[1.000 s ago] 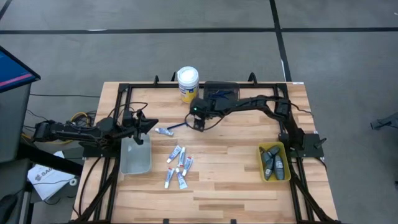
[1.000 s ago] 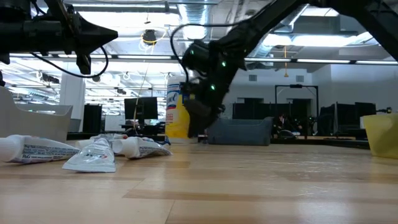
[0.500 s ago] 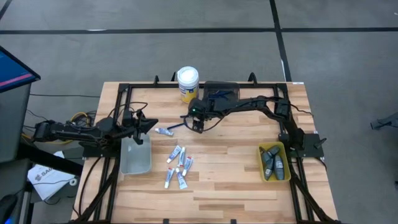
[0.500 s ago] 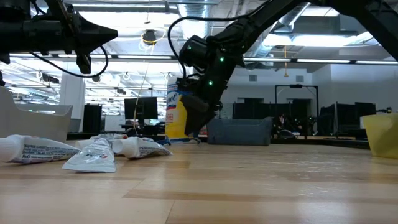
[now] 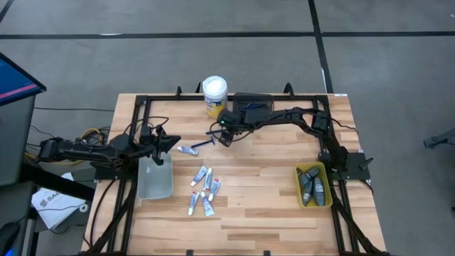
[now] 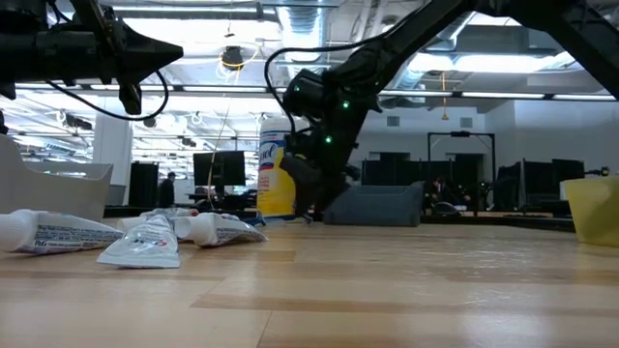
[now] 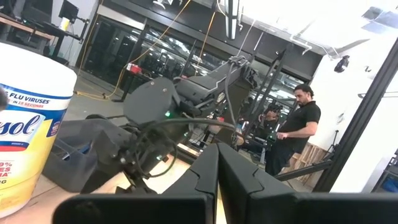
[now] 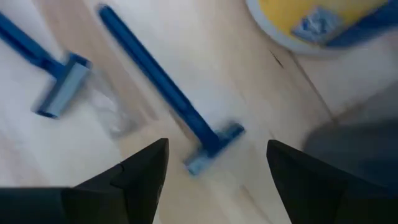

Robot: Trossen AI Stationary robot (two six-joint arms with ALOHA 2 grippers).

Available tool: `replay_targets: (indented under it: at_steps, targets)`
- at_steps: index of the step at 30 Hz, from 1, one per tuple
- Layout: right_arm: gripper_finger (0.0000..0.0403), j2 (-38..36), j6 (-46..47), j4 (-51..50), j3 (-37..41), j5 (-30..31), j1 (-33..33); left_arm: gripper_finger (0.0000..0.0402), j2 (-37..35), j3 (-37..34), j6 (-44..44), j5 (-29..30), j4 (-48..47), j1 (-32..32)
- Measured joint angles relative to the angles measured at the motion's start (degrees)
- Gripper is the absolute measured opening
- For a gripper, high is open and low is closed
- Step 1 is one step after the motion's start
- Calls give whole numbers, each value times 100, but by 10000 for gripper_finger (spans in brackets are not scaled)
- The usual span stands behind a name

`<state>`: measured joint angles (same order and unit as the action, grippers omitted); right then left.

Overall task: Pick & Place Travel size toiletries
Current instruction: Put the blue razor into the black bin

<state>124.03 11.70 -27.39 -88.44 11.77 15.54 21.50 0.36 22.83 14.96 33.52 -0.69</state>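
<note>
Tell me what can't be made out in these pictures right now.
- High view: the thin blue razors are too small to count, partly under the right hand.
- Low view: the razors are hidden behind the white-and-blue tubes.
- Yellow tray: the dark pods overlap, count unclear.

the left hand point(image 7: 217, 180) shows its two dark fingers pressed together, tips touching, with nothing between them. on one side stands a big white and yellow wipes tub point(image 7: 28, 124) with blue letters on it. beside the tub sits a dark tray point(image 7: 74, 163). the other arm point(image 7: 168, 124) is farther off, bent low over the desk point(image 7: 37, 210), with a small green light on it. in the room behind, a person in a black shirt point(image 7: 298, 134) stands by metal frames.
</note>
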Motion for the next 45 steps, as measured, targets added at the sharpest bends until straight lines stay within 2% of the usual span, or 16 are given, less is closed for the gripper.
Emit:
replay_targets:
  at_steps: [7, 10, 20, 30, 36, 45]
  targets:
    - [262, 0, 283, -198, 2, -8, -55, 0, -2, 0, -1, 0, 1, 0]
    - [246, 0, 335, -187, 2, -2, -69, 0, -1, 0, -2, 0, 1, 0]
    - [115, 0, 337, -59, 2, 12, -37, 0, -2, 0, -2, 0, 2, 0]
    - [11, 0, 397, -79, 2, 8, -40, 0, -2, 0, 0, 0, 0, 0]
    - [11, -13, 593, -312, 0, -391, -74, 0, 0, 0, -2, 0, 0, 0]
    - [2, -44, 639, -658, -117, -444, -392, 0, 0, 0, 0, -2, 0, 0]
